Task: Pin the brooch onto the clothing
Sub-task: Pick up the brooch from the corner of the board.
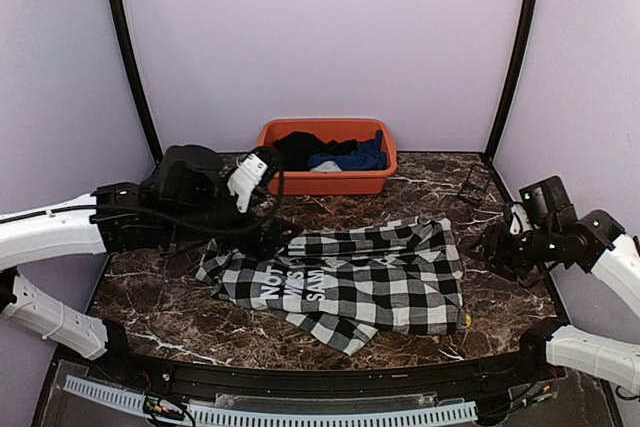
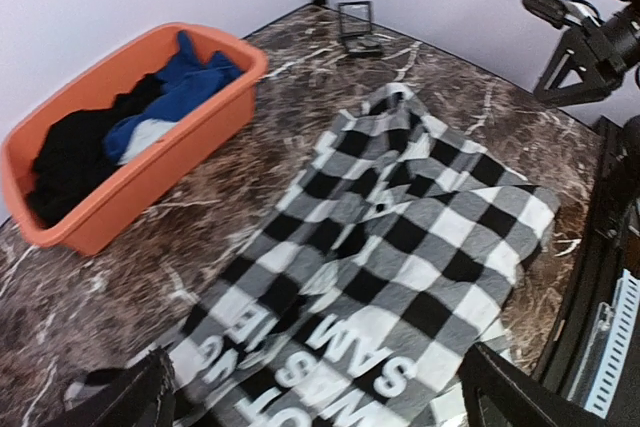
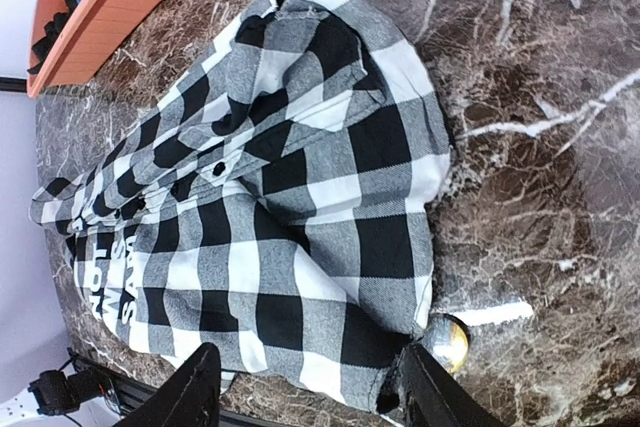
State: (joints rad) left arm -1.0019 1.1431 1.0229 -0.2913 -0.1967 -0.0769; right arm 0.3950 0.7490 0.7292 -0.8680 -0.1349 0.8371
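The clothing, a black-and-white check shirt (image 1: 350, 277) with white block letters (image 2: 330, 367), lies crumpled flat on the marble table. The brooch (image 3: 447, 343), a small round shiny gold piece, rests on the table against the shirt's hem corner (image 1: 466, 322). My right gripper (image 3: 312, 399) hovers open over that hem, holding nothing, and one finger (image 3: 440, 397) stands just beside the brooch. In the top view it hangs off the shirt's right edge (image 1: 497, 247). My left gripper (image 2: 320, 407) is wide open above the lettered end of the shirt (image 1: 268, 235), and holds nothing.
An orange tub (image 1: 300, 183) at the back holds a black garment (image 1: 300, 150) and a blue one (image 1: 350, 159). A small open black case (image 1: 472, 187) sits at the back right (image 2: 358, 29). Walls close in on three sides.
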